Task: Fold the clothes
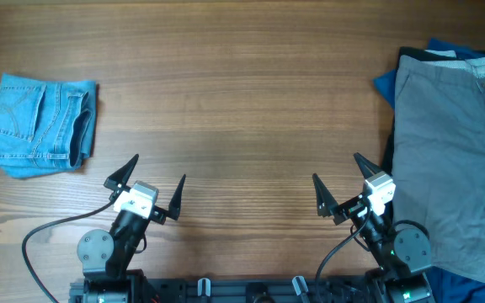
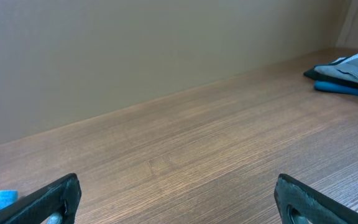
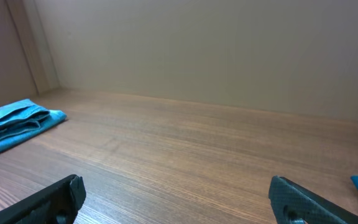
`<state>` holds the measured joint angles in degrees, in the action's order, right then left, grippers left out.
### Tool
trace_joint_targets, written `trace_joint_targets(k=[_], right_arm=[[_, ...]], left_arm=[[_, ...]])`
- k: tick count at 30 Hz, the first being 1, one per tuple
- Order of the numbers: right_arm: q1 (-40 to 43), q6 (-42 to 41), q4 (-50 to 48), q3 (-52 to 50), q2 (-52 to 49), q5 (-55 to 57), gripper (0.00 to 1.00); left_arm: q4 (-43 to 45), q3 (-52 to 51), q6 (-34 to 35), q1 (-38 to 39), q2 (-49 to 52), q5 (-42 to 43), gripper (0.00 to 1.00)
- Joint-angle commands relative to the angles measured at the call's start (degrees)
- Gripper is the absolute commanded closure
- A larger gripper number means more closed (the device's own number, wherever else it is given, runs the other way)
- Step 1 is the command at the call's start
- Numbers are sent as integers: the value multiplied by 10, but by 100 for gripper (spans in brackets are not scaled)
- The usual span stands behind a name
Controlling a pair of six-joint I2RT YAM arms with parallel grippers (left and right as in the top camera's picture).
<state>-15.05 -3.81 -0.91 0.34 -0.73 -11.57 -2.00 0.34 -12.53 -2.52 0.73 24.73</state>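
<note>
The grey shorts (image 1: 449, 160) lie spread at the right edge of the table, on top of a pile with a blue garment (image 1: 384, 82) and a dark one under them. The pile also shows far off in the left wrist view (image 2: 353, 68). My left gripper (image 1: 157, 181) is open and empty near the front edge, left of centre. My right gripper (image 1: 339, 183) is open and empty near the front edge, just left of the shorts. In both wrist views the open fingers frame bare wood (image 2: 178, 202) (image 3: 173, 202).
A folded light-blue denim piece (image 1: 40, 124) lies at the far left of the table; it also shows in the right wrist view (image 3: 14, 124). A plain wall stands behind the table's back edge (image 2: 166, 96). Wooden tabletop (image 1: 242, 109) lies between the two piles.
</note>
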Motion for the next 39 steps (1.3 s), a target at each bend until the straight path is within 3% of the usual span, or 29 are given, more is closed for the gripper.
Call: trace_joint_targets(k=[1, 27, 31, 35, 38, 39], right_arm=[[4, -7, -1, 0, 1, -1, 0], [4, -6, 1, 0, -1, 24, 0], [4, -7, -26, 5, -1, 43, 0], [4, 10, 5, 124, -26, 28, 0], [4, -7, 117, 272, -151, 27, 0], [4, -28, 193, 352, -235, 24, 0]], left_arm=[[-5, 0, 10, 3, -5, -10, 0], [-5, 0, 12, 3, -4, -4, 0], [4, 1, 107, 3, -2, -1, 0], [36, 86, 131, 3, 7, 14, 0], [-91, 198, 131, 3, 67, 14, 0], [-154, 254, 131, 3, 108, 14, 0]])
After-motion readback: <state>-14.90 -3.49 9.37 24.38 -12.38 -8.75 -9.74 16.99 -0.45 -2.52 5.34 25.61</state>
